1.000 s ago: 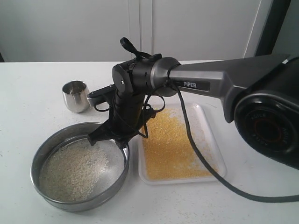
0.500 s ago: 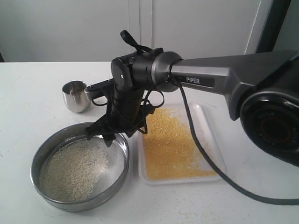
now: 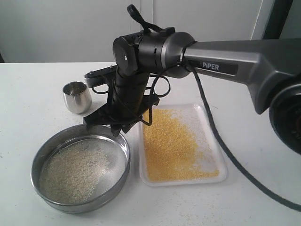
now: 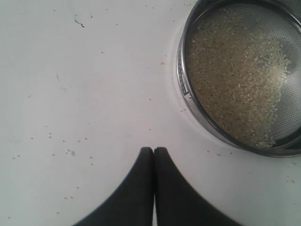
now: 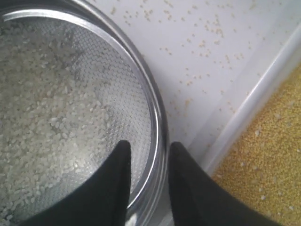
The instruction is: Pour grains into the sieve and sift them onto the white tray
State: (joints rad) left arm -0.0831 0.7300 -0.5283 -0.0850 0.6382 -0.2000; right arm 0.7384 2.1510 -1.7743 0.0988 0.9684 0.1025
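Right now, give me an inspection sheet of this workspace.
Surface: white table, dusted with stray grains.
Job's things: sieve on the table holding pale kernels; white tray beside it, covered with yellow grains.
Clutter: steel cup, upright, apart from the sieve.
Grippers: left gripper shut over the table; right gripper open above the sieve's rim.
Cables: black cable trails past the tray onto the table.
Surroundings: white cabinet doors behind.

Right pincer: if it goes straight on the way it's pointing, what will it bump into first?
Probably the sieve, at its steel rim. The right pincer points down, open, with one finger over the mesh and one outside the rim. How far above it hangs is hard to tell.
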